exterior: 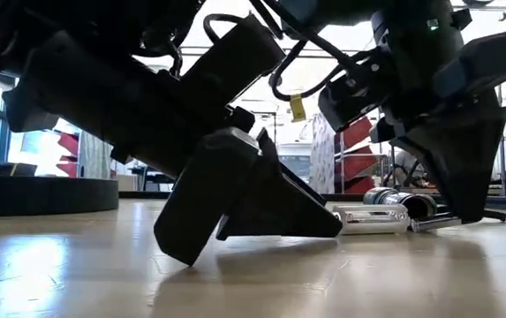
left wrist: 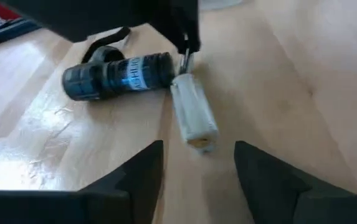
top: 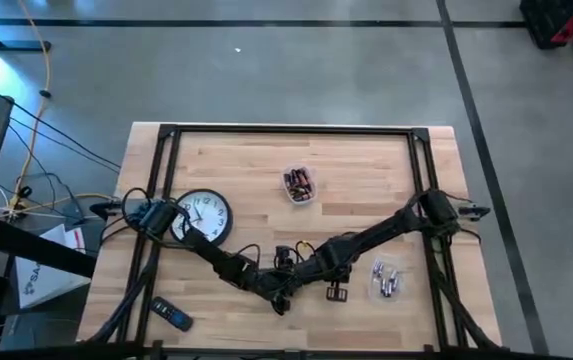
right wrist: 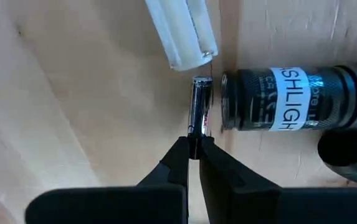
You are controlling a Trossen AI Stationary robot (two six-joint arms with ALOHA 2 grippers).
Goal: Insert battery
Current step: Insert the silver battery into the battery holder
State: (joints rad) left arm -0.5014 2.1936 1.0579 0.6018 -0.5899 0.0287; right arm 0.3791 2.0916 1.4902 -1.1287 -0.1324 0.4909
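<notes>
Right end effector [right wrist: 194, 148] clamped on one battery [right wrist: 200, 106], low over desk [right wrist: 72, 112], just beside one flashlight [right wrist: 290, 99] and one white holder [right wrist: 181, 31]. Left end effector [left wrist: 197, 165] open, empty, near holder.

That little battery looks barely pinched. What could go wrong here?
The right gripper holds the battery only by its end, so it might tilt or slip out. The flashlight and white holder lie loose on the table, so a nudge could roll them away. The open left gripper hovers close, possibly bumping in.
</notes>
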